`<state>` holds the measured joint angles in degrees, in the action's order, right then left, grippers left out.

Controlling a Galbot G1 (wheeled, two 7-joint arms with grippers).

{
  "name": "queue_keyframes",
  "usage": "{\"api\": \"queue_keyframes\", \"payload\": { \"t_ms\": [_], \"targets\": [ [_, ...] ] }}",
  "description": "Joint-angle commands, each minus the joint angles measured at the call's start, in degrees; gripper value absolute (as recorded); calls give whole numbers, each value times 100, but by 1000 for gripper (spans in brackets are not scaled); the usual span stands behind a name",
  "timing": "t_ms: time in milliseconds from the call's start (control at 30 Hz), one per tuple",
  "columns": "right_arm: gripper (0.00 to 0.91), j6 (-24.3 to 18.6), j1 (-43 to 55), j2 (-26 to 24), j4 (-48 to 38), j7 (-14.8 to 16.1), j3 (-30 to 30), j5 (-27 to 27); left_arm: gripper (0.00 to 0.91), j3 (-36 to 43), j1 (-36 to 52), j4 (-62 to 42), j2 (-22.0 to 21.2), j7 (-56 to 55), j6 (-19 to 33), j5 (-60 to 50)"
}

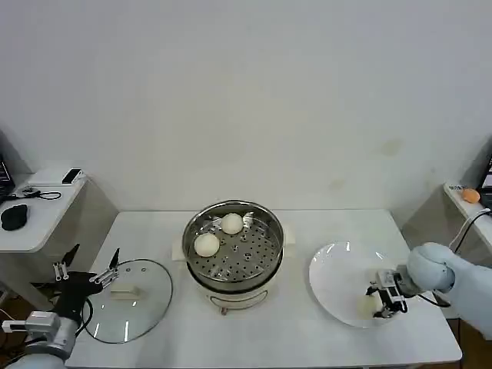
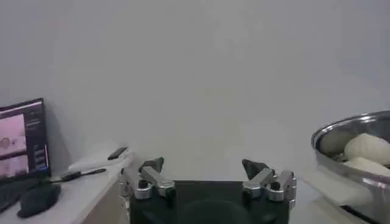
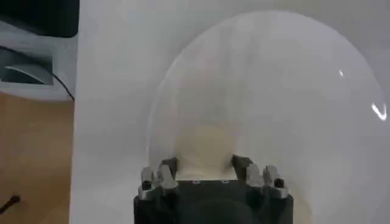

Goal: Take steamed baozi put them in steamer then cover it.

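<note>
— White bun (image 1: 367, 306) is sitting at the lower right, on the plate (image 1: 338, 265)?
— Yes. I am closing my right gripper (image 1: 382, 303) around it; my fingers are hugging both its sides.
— And the steamer (image 1: 233, 247)?
— It is waiting in the middle, to the left.

Head cam: high, looking forward-down over whole table (image 1: 307, 338). Left wrist cam: low, level, sharing steamer (image 2: 359, 146). Right wrist cam: close above plate (image 3: 274, 91), also head-visible.
</note>
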<state>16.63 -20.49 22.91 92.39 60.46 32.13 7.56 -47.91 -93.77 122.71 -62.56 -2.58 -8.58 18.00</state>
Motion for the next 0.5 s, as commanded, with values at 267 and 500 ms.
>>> {"api": "queue_keyframes", "payload": {
  "t_ms": [267,500],
  "targets": [
    [625,20,2315,27,68,381,851,-656,907,3,22,6,-52,9,31,-19],
    [635,104,4126,409,7,302,2261,-1332,907,3,43,35,-58,10,39,-30]
  ]
}}
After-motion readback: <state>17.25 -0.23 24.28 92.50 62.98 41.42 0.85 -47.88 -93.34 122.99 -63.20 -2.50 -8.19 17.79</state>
